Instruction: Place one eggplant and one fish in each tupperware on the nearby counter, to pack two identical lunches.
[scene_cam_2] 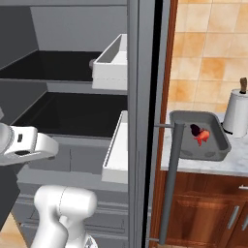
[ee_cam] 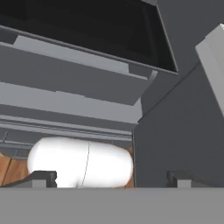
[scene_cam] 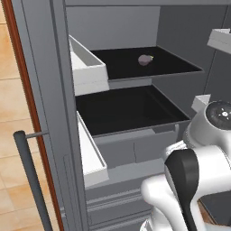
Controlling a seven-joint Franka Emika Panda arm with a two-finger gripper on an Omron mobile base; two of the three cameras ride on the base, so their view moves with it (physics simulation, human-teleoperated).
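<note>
The fridge (scene_cam: 135,149) stands open before the robot, its door swung wide so the shelves can be reached, and the arm (scene_cam: 194,180) is folded low in front of it, which I take as a pause between fetches, not a reach. Two dark shelves (scene_cam: 135,110) show inside, one above the other, and two white door bins (scene_cam: 88,67) hang at the left. On the counter (scene_cam_2: 203,164) to the right sits one dark grey tupperware (scene_cam_2: 215,127), placed close by so each item makes a short trip; beside it stands one paper-towel roll (scene_cam_2: 237,114). That container already holds what looks like one dark eggplant (scene_cam_2: 195,130) touching one red-orange fish (scene_cam_2: 202,136), so I judge one lunch packed. One more small purplish eggplant-like lump (scene_cam: 145,59) lies alone on the upper shelf, well back from the edge, probably the next thing to collect. The gripper (ee_cam: 111,177) points at the lower fridge front, its two tips set as far apart as they go, with nothing between them.
</note>
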